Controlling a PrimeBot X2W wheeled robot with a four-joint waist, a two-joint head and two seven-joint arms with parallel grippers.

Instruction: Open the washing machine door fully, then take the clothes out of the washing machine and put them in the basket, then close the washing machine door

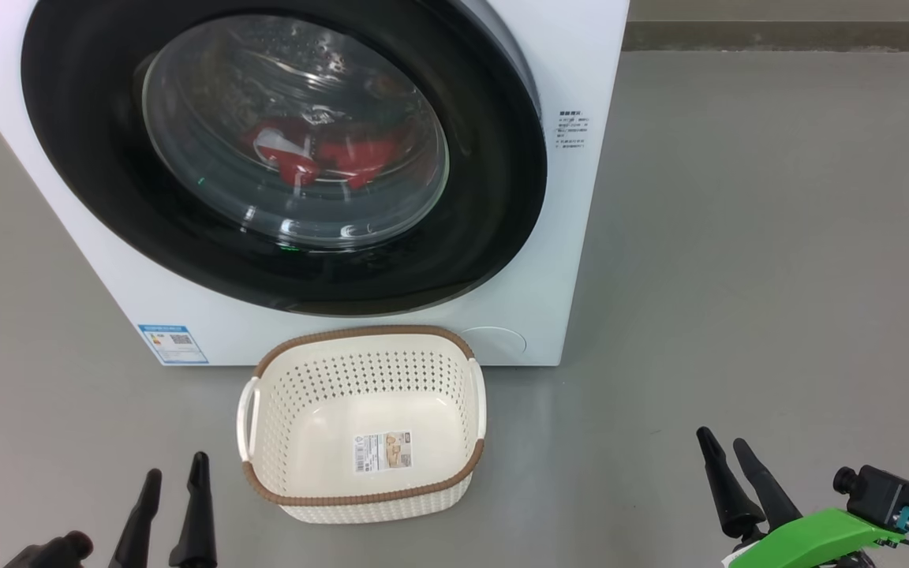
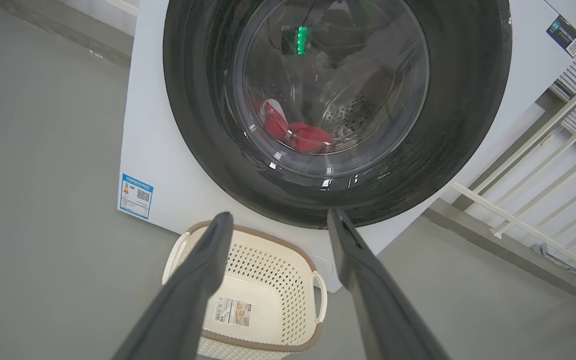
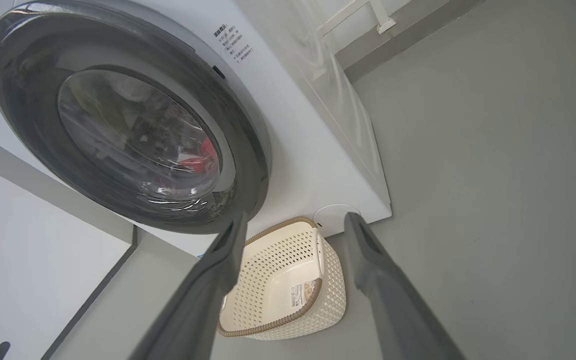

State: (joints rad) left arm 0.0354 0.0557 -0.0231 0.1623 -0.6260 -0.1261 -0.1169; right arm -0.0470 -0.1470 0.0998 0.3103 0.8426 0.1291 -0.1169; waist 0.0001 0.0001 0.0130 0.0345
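Both of your hands are released and empty. The left hand (image 1: 177,465) sits low at your left and the right hand (image 1: 723,439) low at your right, each with its fingers spread and well apart from everything.

The basket (image 1: 364,329) stands empty on the floor between them, just in front of the washing machine (image 1: 155,292) and under the lower curve of the washing machine door (image 1: 486,181). That closeness is your first risk: a forearm reaching low for the door could nudge the light basket aside or tip it. The door itself looks shut against the front. Its rim is glossy and rounded, so a fingertip hooked on it carelessly will likely slip off. Pulling from the hinge side would only strain the arm.

You cannot tell the hinge side with certainty. A small dark notch on the rim's right edge in the right wrist view may be the latch recess, but it is too small to confirm.

The clothes (image 1: 328,154) lie low in the drum behind the glass. The bulging bowl and its reflections distort the red fabric, so how far it spreads stays hidden.
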